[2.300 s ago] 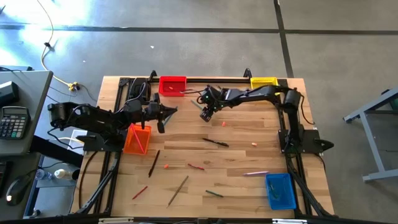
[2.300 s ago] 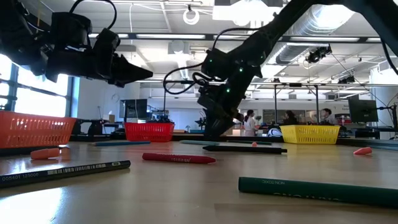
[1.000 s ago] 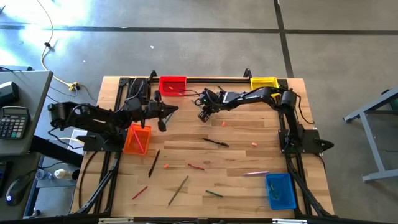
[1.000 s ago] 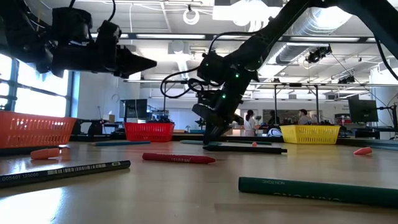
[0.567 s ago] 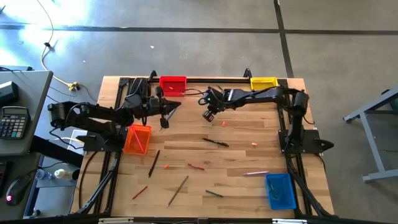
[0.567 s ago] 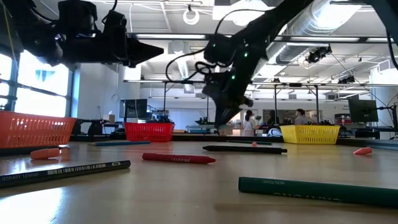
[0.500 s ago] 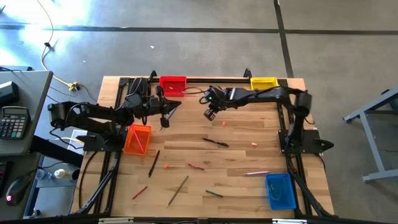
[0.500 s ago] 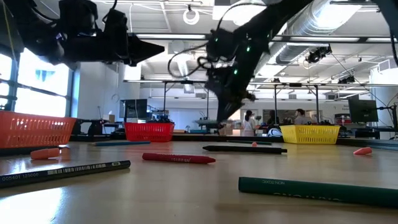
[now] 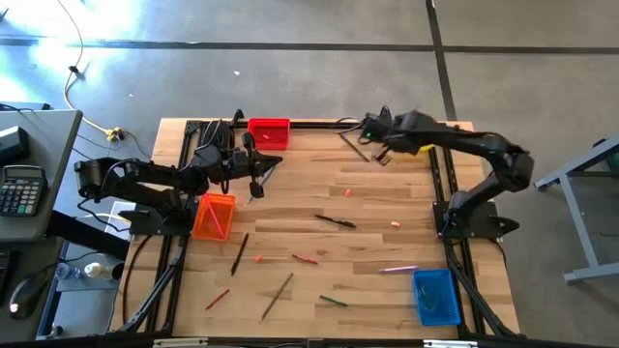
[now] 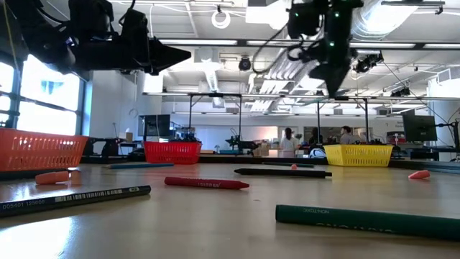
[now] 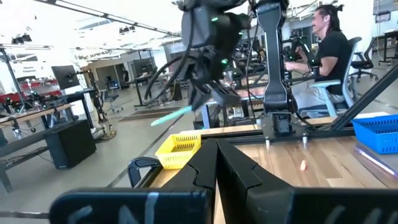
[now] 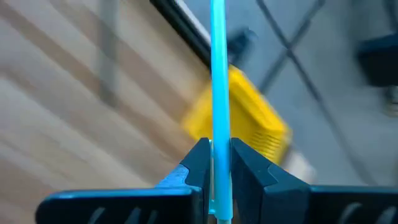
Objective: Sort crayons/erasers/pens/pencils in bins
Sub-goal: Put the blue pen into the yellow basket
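Since the frames before, the right gripper (image 9: 379, 155) has swung away from the middle of the table toward the far right corner, carrying a slim light-blue pen (image 12: 218, 93) clamped between its fingers; the pen runs straight out past the dark, angular fingertips (image 12: 194, 163). Directly ahead of that gripper, beyond the pen's tip, sits the yellow bin (image 12: 239, 118), a mesh-walled plastic tray at the table's edge.

On the left, the left gripper (image 9: 257, 184) hangs above the board with its two pointed fingers pressed together and nothing between them. To its left, nearer the front, sits the orange bin (image 9: 214, 215), lattice-sided; beyond its tip, at the far edge, is the red bin (image 9: 269, 131) of the same ribbed plastic.

The table (image 9: 387, 213) is pale planked wood. Between the two grippers, on the open boards, lie a black pen (image 9: 335, 221), a small pink-orange eraser (image 9: 348, 191) and another eraser (image 9: 395, 224). Nearer the front are a red crayon (image 9: 306, 259), a dark pencil (image 9: 239, 253), a brown pencil (image 9: 277, 296), a green pencil (image 9: 334, 301) and a pink pen (image 9: 397, 270). The blue bin (image 9: 436, 296) stands at the front right corner, well apart from the right gripper. Nothing on the boards lies between the held pen and the yellow bin.
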You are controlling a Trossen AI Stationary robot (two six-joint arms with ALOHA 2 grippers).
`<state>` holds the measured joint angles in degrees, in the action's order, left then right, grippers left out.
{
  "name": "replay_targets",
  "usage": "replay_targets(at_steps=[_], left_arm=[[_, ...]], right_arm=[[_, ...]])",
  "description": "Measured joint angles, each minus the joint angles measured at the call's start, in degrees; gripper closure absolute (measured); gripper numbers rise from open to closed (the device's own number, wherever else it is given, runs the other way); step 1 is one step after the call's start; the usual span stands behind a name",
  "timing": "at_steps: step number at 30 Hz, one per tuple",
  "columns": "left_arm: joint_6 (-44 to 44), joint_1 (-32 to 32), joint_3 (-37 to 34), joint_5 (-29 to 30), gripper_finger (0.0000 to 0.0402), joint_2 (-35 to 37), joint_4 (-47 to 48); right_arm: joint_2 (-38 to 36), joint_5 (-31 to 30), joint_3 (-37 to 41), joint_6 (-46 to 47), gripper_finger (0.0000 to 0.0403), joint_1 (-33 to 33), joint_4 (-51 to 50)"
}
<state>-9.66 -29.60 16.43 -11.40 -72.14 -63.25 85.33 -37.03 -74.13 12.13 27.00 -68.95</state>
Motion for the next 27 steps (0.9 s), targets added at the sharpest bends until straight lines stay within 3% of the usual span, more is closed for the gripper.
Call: replay_targets(at_steps=[4,10,15,20,27], left_arm=[[0.5,0.0,0.0,0.0,0.0402,0.0,0.2],[0.4,0.0,0.0,0.0,0.0402,0.0,2.5],[0.4,0.0,0.0,0.0,0.0402,0.0,3.5],[0.4,0.0,0.0,0.0,0.0402,0.0,3.5],[0.4,0.0,0.0,0.0,0.0402,0.0,3.5]], right_arm=[[-0.3,0.1,0.1,-8.7,0.0371,8.9,-1.5],[-0.1,4.5,7.0,-24.5,0.0371,18.8,7.6],[-0.1,4.8,13.2,-35.4,0.0371,23.3,14.3],[-0.1,10.0,17.1,-43.1,0.0371,26.2,23.8],[-0.1,11.0,20.1,-46.9,0.0371,28.7,26.3]])
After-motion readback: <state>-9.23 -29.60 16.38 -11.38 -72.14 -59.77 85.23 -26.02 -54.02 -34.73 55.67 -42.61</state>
